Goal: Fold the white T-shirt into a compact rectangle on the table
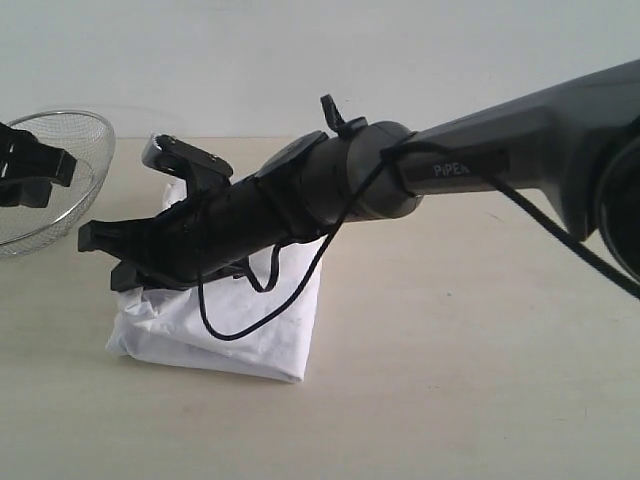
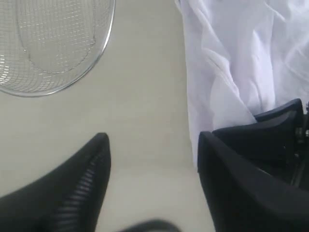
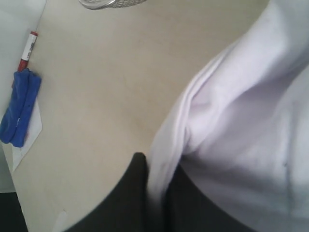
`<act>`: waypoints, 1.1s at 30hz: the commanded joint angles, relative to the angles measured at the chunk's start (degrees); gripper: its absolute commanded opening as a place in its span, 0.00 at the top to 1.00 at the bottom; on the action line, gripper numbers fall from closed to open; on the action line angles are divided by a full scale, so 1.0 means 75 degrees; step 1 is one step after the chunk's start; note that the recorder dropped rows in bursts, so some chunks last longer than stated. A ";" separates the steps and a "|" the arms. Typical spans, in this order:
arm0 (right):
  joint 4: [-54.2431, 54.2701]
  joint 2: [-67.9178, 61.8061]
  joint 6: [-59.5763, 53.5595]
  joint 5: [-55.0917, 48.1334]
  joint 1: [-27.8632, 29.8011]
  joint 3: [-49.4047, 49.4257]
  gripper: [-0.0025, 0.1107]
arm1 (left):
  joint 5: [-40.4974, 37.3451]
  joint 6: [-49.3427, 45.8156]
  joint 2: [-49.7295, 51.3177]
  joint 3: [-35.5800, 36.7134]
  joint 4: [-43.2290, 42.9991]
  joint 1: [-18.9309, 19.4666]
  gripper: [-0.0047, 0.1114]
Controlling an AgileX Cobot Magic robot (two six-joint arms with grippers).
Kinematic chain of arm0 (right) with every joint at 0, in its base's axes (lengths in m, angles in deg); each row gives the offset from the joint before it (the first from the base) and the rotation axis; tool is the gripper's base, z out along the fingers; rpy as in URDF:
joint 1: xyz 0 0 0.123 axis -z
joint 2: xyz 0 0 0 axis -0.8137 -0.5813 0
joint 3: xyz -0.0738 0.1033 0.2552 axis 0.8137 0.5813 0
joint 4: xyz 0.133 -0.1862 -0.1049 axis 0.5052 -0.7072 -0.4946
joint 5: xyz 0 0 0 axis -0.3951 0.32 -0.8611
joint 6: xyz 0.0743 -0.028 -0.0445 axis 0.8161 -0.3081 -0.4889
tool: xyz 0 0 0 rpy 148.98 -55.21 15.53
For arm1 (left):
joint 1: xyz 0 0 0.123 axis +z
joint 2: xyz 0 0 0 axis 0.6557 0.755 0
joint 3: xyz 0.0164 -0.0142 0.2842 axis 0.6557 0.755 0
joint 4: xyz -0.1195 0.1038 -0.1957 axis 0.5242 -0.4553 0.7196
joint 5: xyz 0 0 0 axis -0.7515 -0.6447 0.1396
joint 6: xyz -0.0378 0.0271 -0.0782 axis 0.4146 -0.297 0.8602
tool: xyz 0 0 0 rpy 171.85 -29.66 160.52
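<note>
The white T-shirt (image 1: 235, 325) lies in a folded bundle on the table (image 1: 450, 380), left of centre. My right gripper (image 1: 105, 255) reaches across it from the right and is shut on a fold of the shirt's edge (image 3: 161, 159); the cloth runs up between its two fingers (image 3: 130, 193). My left gripper (image 1: 35, 170) sits at the far left by the basket. In the left wrist view it (image 2: 153, 140) is open over bare table, with the T-shirt (image 2: 231, 63) just beside one finger (image 2: 217, 164). The shirt's lettering is hidden.
A round wire-mesh basket (image 1: 70, 150) stands at the back left, close to my left gripper. The right arm (image 1: 450, 165) and its loose black cable (image 1: 260, 320) hang over the shirt. A blue cloth (image 3: 19, 108) and a red marker (image 3: 28, 50) lie at the table's edge.
</note>
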 commanded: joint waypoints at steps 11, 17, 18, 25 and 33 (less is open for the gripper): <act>-0.0091 -0.0569 0.0373 -0.0097 -0.0159 -0.0335 0.34 | -0.0093 0.0088 -0.0264 -0.0033 0.0012 0.0139 0.52; -0.1231 -0.0260 0.1358 -0.0118 -0.0159 -0.0335 0.45 | -0.0146 -0.0012 -0.0264 -0.0033 0.0072 0.0139 0.52; -0.1373 -0.0166 0.1427 -0.0080 -0.0159 -0.0335 0.45 | -0.0171 -0.0010 -0.0264 -0.0033 0.0072 0.0139 0.52; -0.2603 0.0573 0.2316 0.0053 -0.0142 -0.0335 0.45 | -0.0310 -0.0035 -0.0264 -0.0033 0.0102 0.0139 0.52; -0.5920 0.1387 0.4766 -0.0314 0.0045 0.0001 0.45 | -0.0371 -0.0136 -0.0264 -0.0033 0.0126 0.0139 0.52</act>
